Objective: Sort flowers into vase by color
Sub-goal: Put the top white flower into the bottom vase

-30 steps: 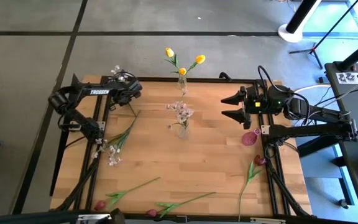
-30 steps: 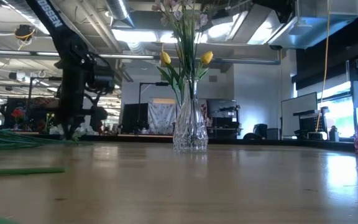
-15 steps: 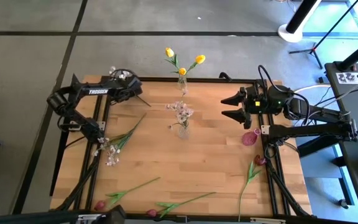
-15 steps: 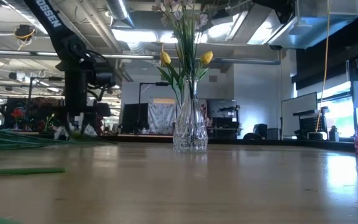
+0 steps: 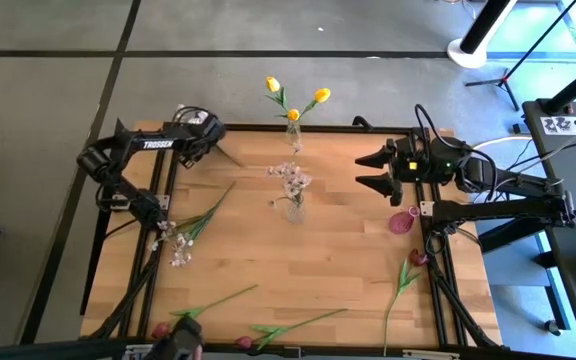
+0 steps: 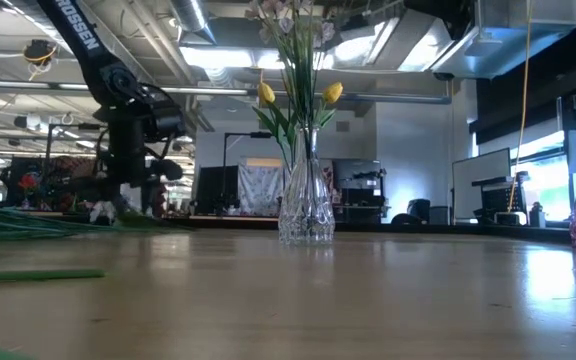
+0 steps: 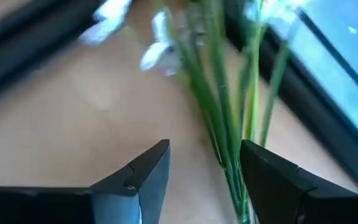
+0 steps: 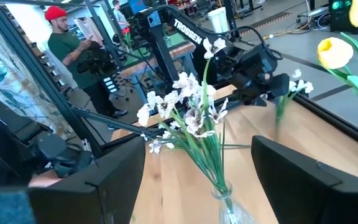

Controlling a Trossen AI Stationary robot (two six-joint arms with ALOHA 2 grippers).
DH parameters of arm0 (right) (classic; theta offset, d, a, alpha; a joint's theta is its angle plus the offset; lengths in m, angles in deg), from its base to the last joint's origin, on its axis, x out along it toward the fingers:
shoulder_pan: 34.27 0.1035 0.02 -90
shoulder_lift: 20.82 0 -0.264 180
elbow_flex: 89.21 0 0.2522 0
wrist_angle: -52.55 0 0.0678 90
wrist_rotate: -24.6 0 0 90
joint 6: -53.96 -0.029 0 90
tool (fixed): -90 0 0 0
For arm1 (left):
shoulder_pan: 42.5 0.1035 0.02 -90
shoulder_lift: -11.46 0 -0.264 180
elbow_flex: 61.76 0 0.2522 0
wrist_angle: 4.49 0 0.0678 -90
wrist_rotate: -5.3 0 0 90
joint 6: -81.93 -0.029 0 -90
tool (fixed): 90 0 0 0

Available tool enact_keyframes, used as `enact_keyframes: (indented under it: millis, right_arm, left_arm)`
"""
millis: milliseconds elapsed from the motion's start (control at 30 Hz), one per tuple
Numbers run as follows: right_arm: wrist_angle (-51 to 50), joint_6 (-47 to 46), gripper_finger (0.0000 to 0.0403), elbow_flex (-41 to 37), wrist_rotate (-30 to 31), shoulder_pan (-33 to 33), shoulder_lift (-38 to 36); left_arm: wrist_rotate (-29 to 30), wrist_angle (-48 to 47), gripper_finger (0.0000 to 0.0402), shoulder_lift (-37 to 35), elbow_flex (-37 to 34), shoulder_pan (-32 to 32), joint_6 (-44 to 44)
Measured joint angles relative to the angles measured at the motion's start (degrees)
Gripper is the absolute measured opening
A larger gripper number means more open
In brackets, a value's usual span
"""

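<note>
My left gripper (image 5: 201, 130) is at the table's far left edge, part open around a spray of white-pink blossoms (image 5: 182, 112). The spray also shows in the right wrist view (image 8: 289, 87). A clear vase (image 5: 293, 136) at the far edge holds yellow tulips. A clear vase (image 5: 294, 208) at mid-table holds white-pink sprays. A pink vase (image 5: 401, 222) stands at the right. More sprays (image 5: 182, 232) lie flat at the left. Dark red tulips (image 5: 211, 303) (image 5: 293, 326) (image 5: 404, 280) lie flat near the front. My right gripper (image 5: 360, 172) is open and empty at the right, above the table. My left gripper has the spray's green stems (image 7: 232, 168) between its two fingers, close against one finger (image 7: 272, 180). The stems run along the fingers, and the blossoms (image 7: 157, 53) are ahead of the fingertips. The place of contact lies below the picture's edge. The spray rests on the table.
A black frame rail (image 5: 258, 127) runs around the table's edges. A person (image 8: 64, 46) stands in the room beyond the table. There is bare wood (image 5: 338, 260) between the middle vase and the tulips at the front.
My left gripper has moved toward the table's far edge and risen a little, turning as it went. The spray has gone with it, and its free stem end has swung toward the far edge.
</note>
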Motion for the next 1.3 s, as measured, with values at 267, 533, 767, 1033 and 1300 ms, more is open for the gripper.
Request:
enact_keyframes:
  millis: [267,533,767,1033,1300]
  right_arm:
    - [0.07,0.04,0.0292,0.0,0.02,0.0,1.16]
    - [0.22,0.07,0.0292,0.0,0.11,0.0,4.21]
    - [0.9,-0.55,0.0292,0.0,-0.48,0.0,6.34]
    - [3.47,-1.02,0.0292,0.01,-1.03,0.0,6.78]
    - [4.38,-2.18,0.0292,0.02,-1.49,0.0,6.75]
  left_arm:
    - [-1.11,5.86,0.019,0.65,0.02,0.23,-1.53]
    - [1.04,13.04,0.019,3.07,0.11,-0.64,0.86]
    - [4.69,12.68,0.019,6.16,2.4,-1.1,5.19]
    - [0.35,11.9,0.0176,12.16,6.42,-0.79,4.71]
    - [-1.24,6.29,0.007,13.18,8.82,-1.67,7.28]
